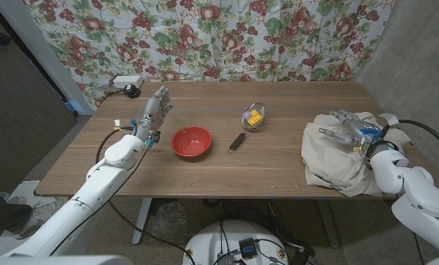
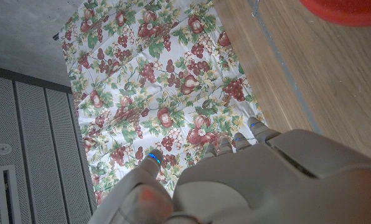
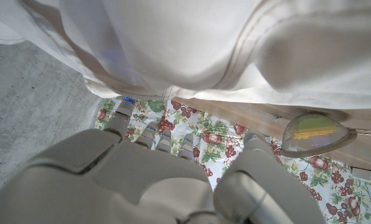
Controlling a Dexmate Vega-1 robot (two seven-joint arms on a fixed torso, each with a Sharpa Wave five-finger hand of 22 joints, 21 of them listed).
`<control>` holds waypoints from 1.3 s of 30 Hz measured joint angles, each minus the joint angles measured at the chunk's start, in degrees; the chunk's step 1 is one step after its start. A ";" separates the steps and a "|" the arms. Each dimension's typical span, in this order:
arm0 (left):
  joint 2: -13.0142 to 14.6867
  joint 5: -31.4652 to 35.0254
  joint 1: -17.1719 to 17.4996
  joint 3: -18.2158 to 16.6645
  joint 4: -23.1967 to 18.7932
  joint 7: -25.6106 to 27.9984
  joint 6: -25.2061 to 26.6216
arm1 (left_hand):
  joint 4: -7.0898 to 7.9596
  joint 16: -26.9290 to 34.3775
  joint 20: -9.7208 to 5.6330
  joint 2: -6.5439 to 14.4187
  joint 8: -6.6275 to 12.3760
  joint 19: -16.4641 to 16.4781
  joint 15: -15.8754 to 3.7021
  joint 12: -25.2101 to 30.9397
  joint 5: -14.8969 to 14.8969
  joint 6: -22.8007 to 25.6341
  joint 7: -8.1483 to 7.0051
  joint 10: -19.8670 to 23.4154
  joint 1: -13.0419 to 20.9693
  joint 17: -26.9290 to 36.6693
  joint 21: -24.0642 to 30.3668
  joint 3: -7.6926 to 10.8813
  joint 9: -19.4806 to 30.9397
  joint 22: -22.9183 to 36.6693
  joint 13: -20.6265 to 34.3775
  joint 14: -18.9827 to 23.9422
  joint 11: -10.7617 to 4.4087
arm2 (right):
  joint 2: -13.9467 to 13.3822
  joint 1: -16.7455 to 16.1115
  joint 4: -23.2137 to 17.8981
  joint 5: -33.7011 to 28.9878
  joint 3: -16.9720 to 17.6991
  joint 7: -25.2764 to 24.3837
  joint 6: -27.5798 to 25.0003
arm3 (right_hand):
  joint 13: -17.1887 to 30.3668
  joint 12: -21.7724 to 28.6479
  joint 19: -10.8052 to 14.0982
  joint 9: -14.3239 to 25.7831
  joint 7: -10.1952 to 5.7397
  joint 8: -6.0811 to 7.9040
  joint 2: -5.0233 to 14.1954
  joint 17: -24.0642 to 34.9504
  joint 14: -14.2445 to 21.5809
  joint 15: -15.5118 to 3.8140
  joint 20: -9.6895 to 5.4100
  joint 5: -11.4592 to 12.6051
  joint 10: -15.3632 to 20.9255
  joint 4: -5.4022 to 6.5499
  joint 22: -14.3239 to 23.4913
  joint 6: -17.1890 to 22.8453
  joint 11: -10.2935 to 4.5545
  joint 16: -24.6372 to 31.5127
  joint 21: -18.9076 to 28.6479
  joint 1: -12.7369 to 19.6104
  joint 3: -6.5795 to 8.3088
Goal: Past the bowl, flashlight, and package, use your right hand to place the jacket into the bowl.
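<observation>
Taking the red bowl (image 1: 191, 141) as reference: nearest the robot and well to the bowl's right, the beige jacket (image 1: 336, 156) lies heaped on the wooden table (image 1: 278, 173), draping over its front edge. The right hand (image 1: 350, 129) sits over the heap's top; its fingers reach forward above the cloth, and they pinch no fabric. Just left of the bowl, the left hand (image 1: 153, 114) stands raised, fingers extended and slightly apart, holding nothing. Right of the bowl lies the flashlight (image 1: 236, 141); beyond it, the package (image 1: 253, 117). Assessment: nothing is in the bowl; grasp, carry and placement of the jacket all remain outstanding.
</observation>
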 measured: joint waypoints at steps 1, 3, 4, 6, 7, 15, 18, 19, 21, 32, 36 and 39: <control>0.00 0.00 0.00 0.00 0.00 0.00 0.00 | 0.00 0.00 0.00 0.00 0.00 0.00 0.00 0.00 0.00 0.00 0.00 0.00 0.00 0.00 0.00 0.00 0.00 0.00 0.00 0.00 0.00 | -0.04 0.01 0.03 0.01 -0.03 -0.01 -0.02 | 0.00 0.00 0.00 0.00 0.00 0.00 0.00 0.00 0.00 0.00 0.00 0.00 0.00 -0.01 0.00 0.00 0.00 0.00 0.00 0.00 0.01; -0.03 -0.01 -0.15 0.08 0.14 -0.03 0.00 | 0.00 0.00 0.00 0.00 0.00 0.00 0.00 0.00 0.00 0.00 0.00 0.00 0.00 0.00 0.00 0.00 0.00 -0.03 0.00 0.00 0.00 | -0.28 0.13 0.32 0.30 -0.27 -0.09 -0.31 | 0.00 0.00 0.00 0.00 0.00 0.00 0.00 0.00 0.00 0.00 0.00 0.00 0.00 -0.01 0.00 0.00 0.00 0.00 0.00 0.00 0.01; -0.03 0.00 -0.17 0.09 0.16 -0.03 0.00 | 0.00 0.00 0.00 0.00 0.00 0.00 0.00 0.00 0.00 0.00 0.00 0.00 0.00 0.00 0.00 0.00 0.00 -0.08 0.00 0.00 0.00 | -0.33 0.15 0.37 0.34 -0.33 -0.09 -0.33 | 0.00 0.00 0.00 0.00 0.00 0.00 0.00 0.00 0.00 0.00 0.00 0.00 0.00 -0.01 0.00 0.00 0.00 0.00 0.00 0.00 0.01; -0.03 -0.03 -0.27 0.14 0.27 -0.07 0.00 | 0.00 0.00 0.00 0.00 0.00 0.00 0.00 0.00 0.00 0.00 0.00 0.00 0.00 0.00 0.00 0.00 0.00 -0.13 0.00 0.00 0.00 | -0.52 0.23 0.59 0.49 -0.54 -0.12 -0.54 | 0.00 0.00 0.00 0.00 0.00 0.00 0.01 0.00 0.00 0.00 0.00 0.00 0.00 0.00 0.00 0.00 0.00 0.00 0.00 0.01 0.01; -0.03 -0.03 -0.29 0.15 0.27 -0.08 0.00 | 0.00 0.00 0.00 0.00 0.00 0.00 0.00 0.00 0.00 0.00 0.00 0.00 0.00 0.00 0.00 0.00 0.00 -0.13 0.00 0.00 0.00 | -0.52 0.23 0.59 0.51 -0.54 -0.13 -0.58 | 0.00 0.00 0.00 0.00 0.00 0.00 0.02 0.00 0.00 0.00 0.00 0.00 0.00 0.00 0.00 0.00 0.00 0.00 0.00 0.02 0.01; -0.03 -0.06 -0.48 0.24 0.42 -0.22 0.00 | 0.00 0.00 0.00 0.00 0.00 0.00 0.00 0.00 0.26 0.00 0.00 0.00 0.00 0.00 0.00 0.00 0.00 -0.13 0.00 0.00 0.00 | -1.14 0.50 1.24 0.92 -1.25 -0.32 -1.25 | 0.00 0.00 0.01 0.00 0.00 0.00 0.32 0.00 0.00 0.00 0.00 0.00 0.00 0.00 0.00 0.00 0.00 0.00 0.00 0.32 0.01; -0.04 -0.06 -0.52 0.30 0.47 -0.26 0.00 | 0.00 0.00 0.00 0.00 0.00 0.00 0.00 0.00 0.26 0.00 0.00 0.00 0.00 0.00 0.00 0.00 0.00 -0.13 0.00 0.00 0.00 | -1.35 0.54 1.45 1.10 -1.48 -0.47 -1.55 | 0.00 0.00 0.01 0.00 0.21 0.21 0.32 0.00 0.01 0.00 0.00 0.00 0.00 0.00 0.00 0.21 0.00 0.00 0.00 0.32 0.01; -0.04 -0.06 -0.53 0.30 0.47 -0.27 0.00 | 0.00 0.00 0.00 0.00 0.00 0.00 0.00 0.00 0.26 0.00 0.00 0.00 0.00 0.00 0.00 0.00 0.00 -0.13 0.00 0.00 0.00 | -1.40 0.56 1.49 1.16 -1.52 -0.53 -1.66 | 0.00 0.00 0.01 0.00 0.21 0.21 0.32 0.00 0.01 0.00 0.00 0.00 0.00 0.00 0.00 0.21 0.00 0.00 0.00 0.32 0.01; -0.04 -0.06 -0.54 0.33 0.47 -0.29 0.00 | 0.00 0.00 0.00 0.00 0.00 0.00 0.00 0.00 0.26 0.00 0.00 0.00 0.00 0.00 0.00 0.00 0.00 -0.12 0.00 0.00 0.00 | -1.53 0.58 1.58 1.25 -1.66 -0.55 -1.78 | 0.00 0.00 0.01 0.00 0.21 0.21 0.32 0.00 0.01 0.00 0.00 0.00 0.00 0.00 0.00 0.21 0.00 0.00 0.00 0.32 0.01; -0.02 -0.07 -0.49 0.34 0.32 -0.32 -0.12 | 0.00 0.00 0.00 0.00 0.00 0.00 0.00 0.00 0.26 0.00 0.00 0.00 0.00 0.00 0.00 0.00 0.00 -0.12 0.00 0.00 0.00 | -2.16 0.61 2.09 1.86 -2.27 -0.64 -2.58 | 0.00 0.00 0.01 0.00 0.21 0.21 0.32 0.00 0.01 0.00 0.00 0.00 -0.22 0.00 0.00 0.21 -0.22 0.00 0.00 0.31 0.01; -0.02 -0.07 -0.34 0.34 0.23 -0.32 -0.21 | 0.00 0.00 0.25 0.00 0.00 0.25 0.00 0.00 0.26 0.00 0.00 0.00 0.00 0.00 0.00 0.00 0.00 -0.12 0.00 0.00 0.00 | -2.33 0.59 2.22 2.20 -2.42 -0.67 -3.01 | 0.00 0.00 0.01 0.00 0.21 0.21 0.32 0.00 0.01 0.00 0.00 0.00 -0.30 0.01 0.00 0.21 -0.30 0.00 0.00 0.31 0.01; -0.04 -0.11 -0.29 0.34 0.21 -0.32 -0.27 | 0.00 0.00 0.25 0.00 0.00 0.25 0.00 0.00 0.26 0.00 0.00 0.00 0.00 0.00 0.00 0.00 0.00 -0.12 0.00 0.00 0.00 | -2.50 0.57 2.36 2.35 -2.57 -0.68 -3.26 | 0.00 0.00 0.01 0.00 0.21 0.21 0.32 0.00 0.01 0.00 0.00 0.00 -0.30 -0.18 0.00 0.21 -0.30 0.00 0.00 0.31 -0.18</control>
